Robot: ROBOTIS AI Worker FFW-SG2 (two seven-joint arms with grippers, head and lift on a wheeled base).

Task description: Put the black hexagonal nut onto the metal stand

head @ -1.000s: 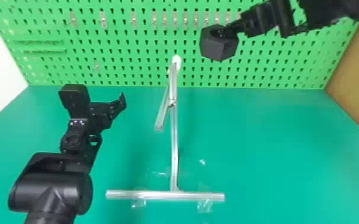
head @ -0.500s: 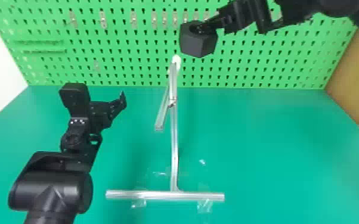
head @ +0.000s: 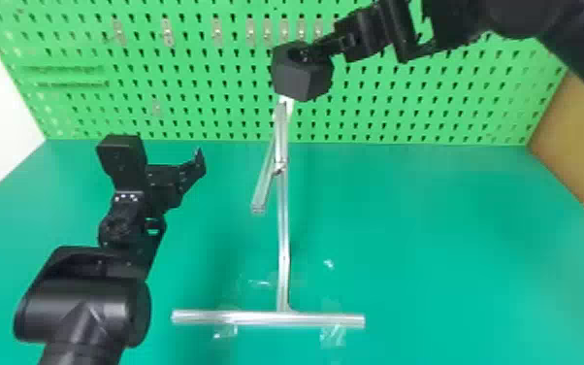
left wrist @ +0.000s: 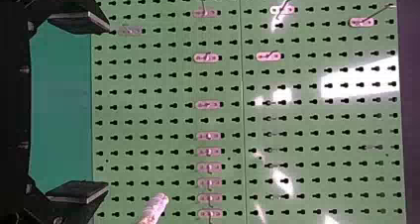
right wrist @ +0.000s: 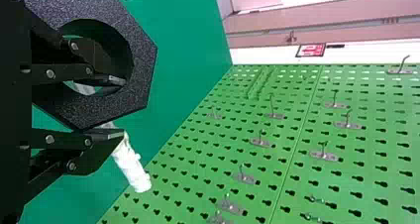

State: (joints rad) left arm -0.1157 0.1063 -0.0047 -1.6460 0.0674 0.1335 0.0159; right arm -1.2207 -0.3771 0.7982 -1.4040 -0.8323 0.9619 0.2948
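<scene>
On my left, my left gripper (head: pixel 172 170) is hanging parked above the green surface (head: pixel 441 233), with its fingers standing wide apart and holding nothing. The pegboard (head: pixel 402 114) is rising behind it, and small metal hooks (head: pixel 283 30) are lining its upper part.

To the right of that gripper, the metal stand (head: pixel 283 233) is standing on the surface, its crossbar lying nearest me and a slanting bar branching from its upright. Clear tape (head: pixel 332 335) is clinging around its base. The stand's white tip is showing at the lower edge of the black hexagonal nut (head: pixel 303 80), which I am holding in the air. I am not able to tell whether the two are touching.

My right gripper (head: pixel 316 50) is reaching in from the right and is clamping the nut by its wall: in my right wrist view, one of my fingers is sitting inside the hole and the other is pressing outside. Over the last second I have been carrying the nut leftward, bringing it closer to the stand's top.

At the far right, a tan panel (head: pixel 572 141) is standing beside the pegboard.
</scene>
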